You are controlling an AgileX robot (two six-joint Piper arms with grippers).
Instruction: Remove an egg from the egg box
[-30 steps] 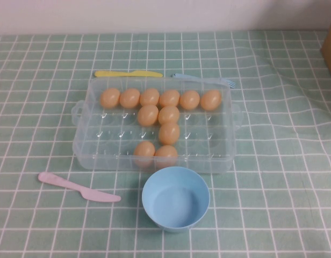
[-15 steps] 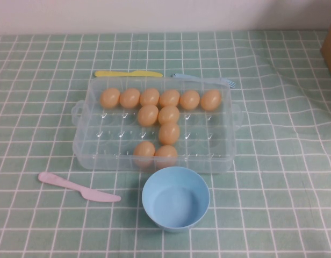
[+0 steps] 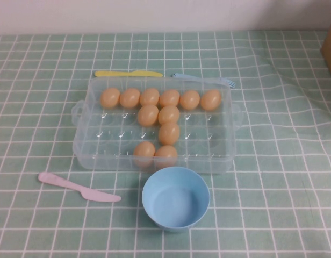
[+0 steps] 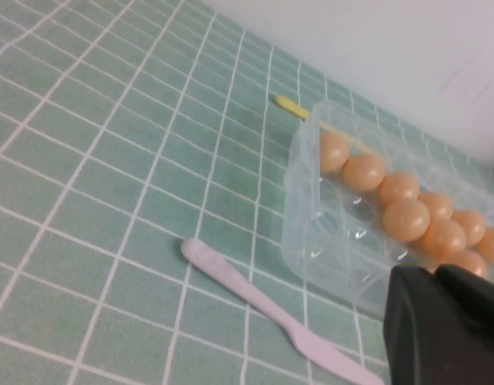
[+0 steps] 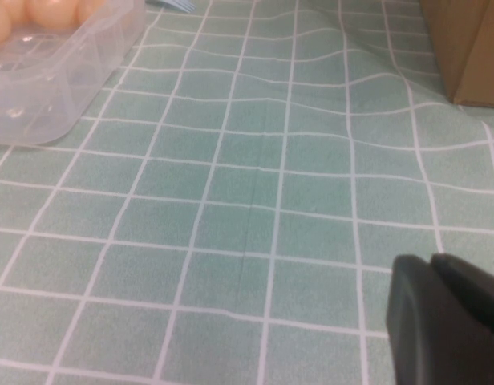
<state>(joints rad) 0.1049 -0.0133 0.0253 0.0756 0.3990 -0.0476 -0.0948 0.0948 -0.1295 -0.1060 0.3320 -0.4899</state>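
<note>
Nothing has changed since a second ago: none of the eggs (image 3: 168,133) in the egg box (image 3: 95,148) has shifted, and neither of my arms has entered the high view.

From the raised camera we are looking steeply down on the worktop (image 3: 42,215), the egg box (image 3: 101,141) lying mid-frame. The left wrist camera is sitting low and close, facing past its dark fingers (image 4: 443,321) toward that box (image 4: 327,241) and the pink knife (image 4: 255,301), both shared overhead. The right wrist camera is skimming the cloth beyond its fingers (image 5: 443,321), catching the egg box's corner, the blue fork's tip and a brown carton.
</note>
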